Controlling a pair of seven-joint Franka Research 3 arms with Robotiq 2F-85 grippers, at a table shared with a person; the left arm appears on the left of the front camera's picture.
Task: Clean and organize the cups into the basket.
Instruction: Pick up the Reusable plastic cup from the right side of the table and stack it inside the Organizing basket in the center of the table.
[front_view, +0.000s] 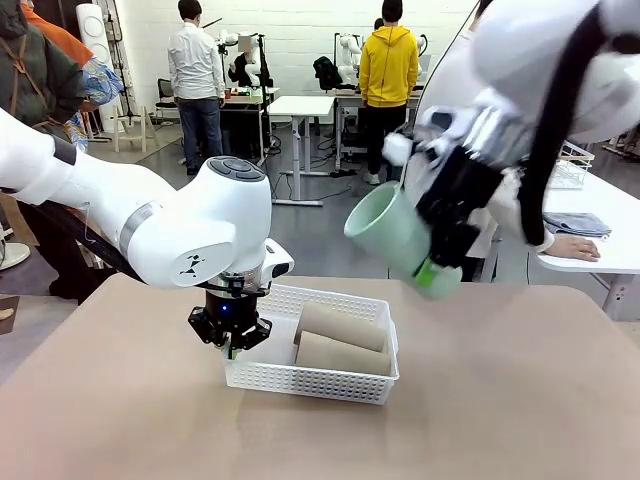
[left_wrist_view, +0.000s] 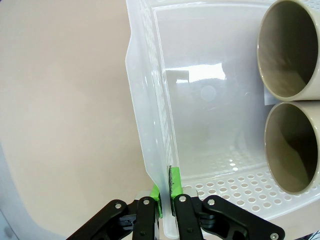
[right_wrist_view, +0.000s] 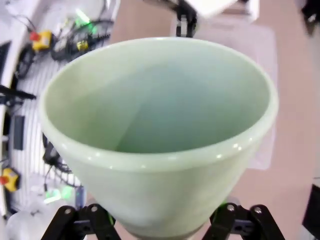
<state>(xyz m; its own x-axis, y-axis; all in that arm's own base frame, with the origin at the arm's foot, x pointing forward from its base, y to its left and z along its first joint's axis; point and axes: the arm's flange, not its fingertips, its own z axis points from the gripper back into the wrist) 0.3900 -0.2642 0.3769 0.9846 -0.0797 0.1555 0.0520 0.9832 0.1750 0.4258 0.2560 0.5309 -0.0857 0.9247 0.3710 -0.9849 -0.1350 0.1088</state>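
Note:
The white perforated basket (front_view: 312, 375) sits on the tan table. Two tan-brown cups (front_view: 340, 325) (front_view: 342, 354) lie on their sides in its right half, with their open mouths (left_wrist_view: 292, 47) (left_wrist_view: 295, 147) in the left wrist view. My left gripper (front_view: 231, 335) (left_wrist_view: 166, 200) is shut on the basket's left wall (left_wrist_view: 152, 125). High above the basket's right side, my right gripper (front_view: 440, 255) (right_wrist_view: 160, 225) is shut on the pale mint green cup (front_view: 392, 228) (right_wrist_view: 160, 135), which is tilted with its mouth toward the upper left.
A person's hand (front_view: 572, 246) rests on a white side table (front_view: 610, 225) at the right, beside a folded grey cloth (front_view: 577, 222). People and other benches stand far behind. The basket's left half (left_wrist_view: 200, 100) holds nothing.

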